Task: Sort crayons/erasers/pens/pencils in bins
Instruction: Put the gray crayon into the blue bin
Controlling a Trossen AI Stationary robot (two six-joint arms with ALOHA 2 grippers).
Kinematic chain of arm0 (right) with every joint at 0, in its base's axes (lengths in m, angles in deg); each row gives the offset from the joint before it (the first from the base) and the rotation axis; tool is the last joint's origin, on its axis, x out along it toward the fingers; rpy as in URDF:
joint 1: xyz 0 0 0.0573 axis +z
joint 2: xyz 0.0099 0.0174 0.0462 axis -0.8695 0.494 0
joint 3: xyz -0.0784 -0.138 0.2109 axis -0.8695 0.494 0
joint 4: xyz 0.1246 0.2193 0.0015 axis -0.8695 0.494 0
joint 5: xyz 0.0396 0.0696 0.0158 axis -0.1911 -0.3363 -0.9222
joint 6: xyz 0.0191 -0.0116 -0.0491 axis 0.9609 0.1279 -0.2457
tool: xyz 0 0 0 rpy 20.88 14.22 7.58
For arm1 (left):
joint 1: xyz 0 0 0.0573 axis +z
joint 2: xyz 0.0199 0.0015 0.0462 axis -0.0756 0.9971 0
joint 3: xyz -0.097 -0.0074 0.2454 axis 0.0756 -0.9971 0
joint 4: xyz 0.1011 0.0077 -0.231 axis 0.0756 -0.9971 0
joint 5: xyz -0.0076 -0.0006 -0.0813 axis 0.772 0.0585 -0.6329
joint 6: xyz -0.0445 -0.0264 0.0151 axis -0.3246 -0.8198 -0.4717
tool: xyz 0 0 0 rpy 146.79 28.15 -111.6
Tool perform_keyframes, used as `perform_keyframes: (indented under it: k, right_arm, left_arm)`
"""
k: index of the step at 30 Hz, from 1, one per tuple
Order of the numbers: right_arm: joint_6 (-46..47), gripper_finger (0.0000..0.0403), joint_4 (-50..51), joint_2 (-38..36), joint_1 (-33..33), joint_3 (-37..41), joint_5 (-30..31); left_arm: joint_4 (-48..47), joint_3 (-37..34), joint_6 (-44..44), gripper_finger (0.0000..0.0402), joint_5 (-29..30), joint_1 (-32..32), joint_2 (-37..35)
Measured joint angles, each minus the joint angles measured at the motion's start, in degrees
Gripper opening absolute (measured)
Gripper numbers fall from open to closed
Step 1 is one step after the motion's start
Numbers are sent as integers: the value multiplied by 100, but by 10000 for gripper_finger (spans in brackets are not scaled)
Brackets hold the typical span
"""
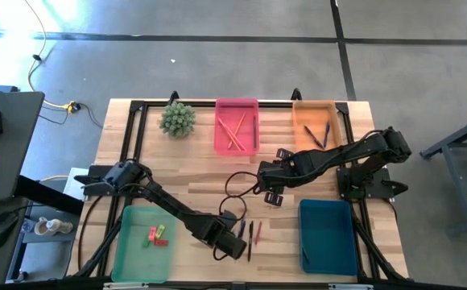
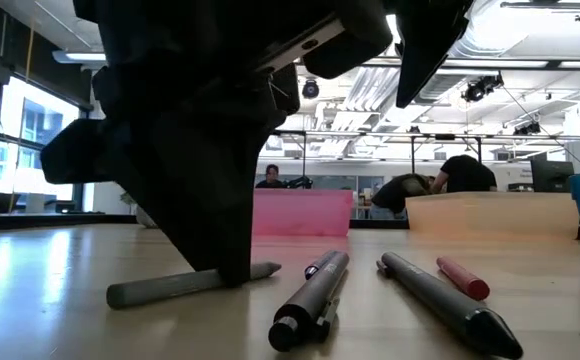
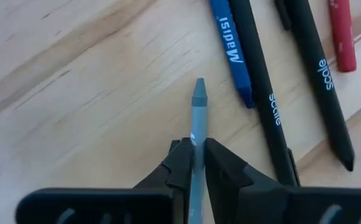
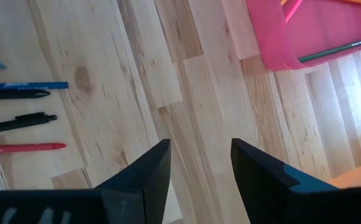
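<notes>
Already the left claw [image 3: 196,163] is clenched on a grey-blue crayon [image 3: 198,109], its long axis running straight out between the fingers; the right claw [image 4: 196,163] hangs released.

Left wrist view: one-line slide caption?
Left tool shut on grey-blue crayon beside pens on wooden table.

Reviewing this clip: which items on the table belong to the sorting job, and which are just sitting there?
Job items:
- grey crayon, pinched in left gripper
- pens on the table
- red stick
- erasers in green bin
- pencils in pink bin
- orange bin
- teal bin

Lying about:
- potted plant
- black cable
</notes>
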Motion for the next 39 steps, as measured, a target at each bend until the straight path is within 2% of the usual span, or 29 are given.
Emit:
perform_keyframes:
  k: [10,18,22,28,34,36,39]
  right_arm:
    - [-4,161,58,0,0,0,-2]
    - [21,161,639,-277,1,2,188]
    - [18,161,795,-652,2,2,293]
    - [-209,161,818,-1197,4,2,360]
    - [-247,161,965,-1620,4,2,445]
    - [-245,161,1037,-1722,5,2,389]
    - [-249,161,1177,-1832,9,2,-1]
  left_arm:
    - [-573,11,1263,9,-177,56,38]
    - [-474,-15,2148,16,-266,174,32]
    - [-456,-17,2269,22,-349,178,32]
    - [-490,-17,2331,4,-334,176,32]
    - [-480,-49,2319,4,-378,175,23]
    - [-437,-55,2321,4,-472,176,20]
    - [-387,-47,2411,4,-609,189,10]
